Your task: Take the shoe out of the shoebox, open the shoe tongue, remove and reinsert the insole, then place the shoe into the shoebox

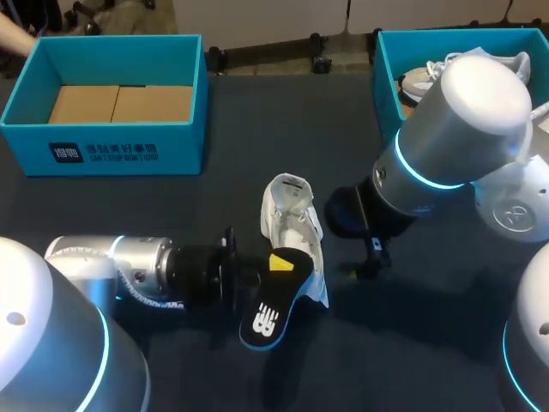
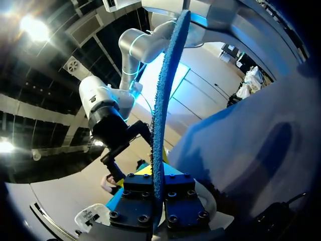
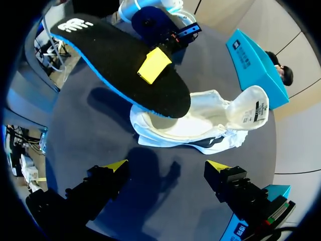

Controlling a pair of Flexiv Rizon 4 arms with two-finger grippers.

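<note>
A white shoe (image 1: 292,219) stands on its sole on the dark table, opening up. Its black insole (image 1: 273,305) with a blue rim is out of the shoe and hangs over its heel end. My left gripper (image 1: 279,264) is shut on the insole, one yellow tip on its top face. In the left wrist view the insole (image 2: 164,105) stands edge-on between the shut gripper (image 2: 154,187). My right gripper (image 3: 167,168) hovers open just right of the shoe (image 3: 205,120), nothing between its fingers, with the insole (image 3: 115,55) ahead of it. In the head view it (image 1: 367,257) stays apart from the shoe.
A blue shoebox (image 1: 111,150) with cardboard inside stands at the back left. A second blue box (image 1: 386,60) at the back right holds another light shoe (image 1: 418,81), partly hidden by my right arm. Bare table lies between the boxes and in front of the shoe.
</note>
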